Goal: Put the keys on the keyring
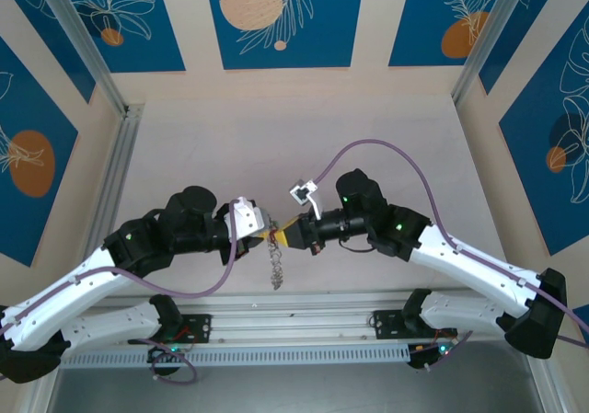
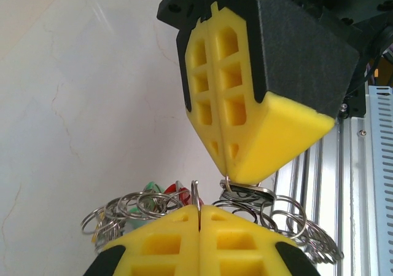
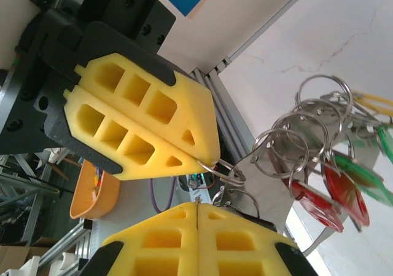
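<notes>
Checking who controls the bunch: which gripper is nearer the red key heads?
Right, narrowly. The red key heads sit beside the shut jaws of the right gripper. The left gripper pinches a ring beside them, slightly farther off.

Polished bright metal keyring (image 1: 275,266); glossy translucent plastic heads on keys (image 3: 341,191); matt yellow plastic right pincer fingers (image 3: 159,239); smooth marbled table (image 2: 73,104)

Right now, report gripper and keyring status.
Left gripper shut on keyring. Right gripper shut on it too, tip to tip. Red and green keys dangle in the bunch. Nothing blocking seen.
</notes>
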Available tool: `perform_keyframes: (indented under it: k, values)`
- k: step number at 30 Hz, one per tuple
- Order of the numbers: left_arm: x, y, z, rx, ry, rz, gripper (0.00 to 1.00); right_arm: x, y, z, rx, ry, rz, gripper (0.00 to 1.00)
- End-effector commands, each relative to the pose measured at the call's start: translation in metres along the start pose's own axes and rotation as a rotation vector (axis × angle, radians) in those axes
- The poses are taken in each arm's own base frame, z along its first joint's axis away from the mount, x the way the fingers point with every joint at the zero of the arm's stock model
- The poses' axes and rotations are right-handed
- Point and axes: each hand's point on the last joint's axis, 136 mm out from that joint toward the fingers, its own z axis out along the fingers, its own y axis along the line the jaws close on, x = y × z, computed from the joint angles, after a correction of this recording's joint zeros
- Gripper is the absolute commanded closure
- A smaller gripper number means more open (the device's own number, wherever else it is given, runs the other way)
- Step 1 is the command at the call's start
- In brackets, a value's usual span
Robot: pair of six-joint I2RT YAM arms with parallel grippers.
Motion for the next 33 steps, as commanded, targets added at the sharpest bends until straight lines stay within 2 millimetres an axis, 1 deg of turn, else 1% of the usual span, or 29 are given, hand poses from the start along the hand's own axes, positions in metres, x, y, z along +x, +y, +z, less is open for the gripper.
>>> perform_keyframes:
  k: [1,7,15,20,26,33]
  values:
    - [-0.017,-0.001,-0.003,0.004,-0.068,0.024,1.00,0.001,0.005,0.002,-0.034,0.003,-0.026,1.00]
    - [-0.018,-0.005,-0.004,0.024,-0.074,0.027,1.00,-0.005,0.003,0.004,-0.032,-0.023,-0.026,1.00]
    - [-0.020,-0.008,-0.006,0.041,-0.084,0.031,1.00,-0.011,-0.005,0.003,-0.004,-0.041,-0.005,1.00]
    - [-0.020,-0.012,-0.006,0.060,-0.088,0.032,1.00,-0.011,-0.014,0.003,0.022,-0.040,0.023,1.00]
    - [-0.022,-0.015,-0.007,0.079,-0.096,0.035,1.00,-0.011,-0.020,0.004,0.042,-0.033,0.039,1.00]
    - [-0.023,-0.019,-0.007,0.096,-0.099,0.033,1.00,-0.013,-0.023,0.003,0.045,-0.041,0.045,1.00]
